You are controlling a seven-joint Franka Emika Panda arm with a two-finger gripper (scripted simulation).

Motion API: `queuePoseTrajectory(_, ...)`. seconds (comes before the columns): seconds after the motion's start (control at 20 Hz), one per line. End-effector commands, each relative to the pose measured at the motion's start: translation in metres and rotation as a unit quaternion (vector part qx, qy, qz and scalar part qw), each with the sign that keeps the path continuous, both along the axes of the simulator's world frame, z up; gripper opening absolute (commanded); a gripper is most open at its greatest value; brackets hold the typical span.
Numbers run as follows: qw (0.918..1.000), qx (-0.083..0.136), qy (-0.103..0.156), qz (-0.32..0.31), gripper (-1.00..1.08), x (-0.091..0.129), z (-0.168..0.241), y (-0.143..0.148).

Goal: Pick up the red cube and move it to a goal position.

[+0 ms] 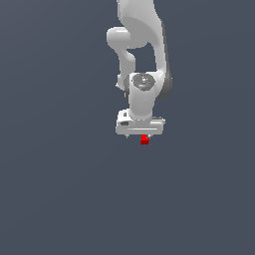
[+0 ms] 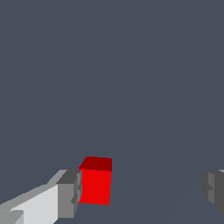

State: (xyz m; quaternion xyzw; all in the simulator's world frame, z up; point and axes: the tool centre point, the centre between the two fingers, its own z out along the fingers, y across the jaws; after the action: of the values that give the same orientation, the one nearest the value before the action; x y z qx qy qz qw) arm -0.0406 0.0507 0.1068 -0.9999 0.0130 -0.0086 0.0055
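Note:
The red cube [image 1: 145, 140] is a tiny bright red block just under the white gripper [image 1: 141, 135], which points straight down in the exterior view. In the wrist view the red cube [image 2: 95, 183] sits between the two grey fingers, right against one finger pad [image 2: 68, 194]. The other finger [image 2: 213, 189] stands far from it across a wide gap. The gripper [image 2: 142, 191] is open and does not clamp the cube. I cannot tell whether the cube touches the nearer pad or rests on the floor.
The white arm [image 1: 142, 45] rises from the gripper toward the top of the exterior view. A plain dark grey-blue surface [image 1: 60, 189] lies all around. No other object or goal marker shows.

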Motion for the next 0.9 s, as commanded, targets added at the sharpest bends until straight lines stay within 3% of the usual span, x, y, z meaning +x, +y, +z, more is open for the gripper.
queuePoseTrajectory(0.0, 1.0, -0.001, 0.002, -0.009, 1.0, -0.012, -0.021, 0.01)
queuePoseTrajectory(0.4, 0.9995, -0.004, 0.007, -0.031, 1.0, -0.035, -0.071, 0.035)
queuePoseTrajectory(0.8, 0.9992, -0.005, 0.009, -0.038, 1.0, -0.041, -0.087, 0.044)
queuePoseTrajectory(0.85, 0.9992, -0.005, 0.009, -0.038, -1.0, -0.041, -0.087, 0.044)
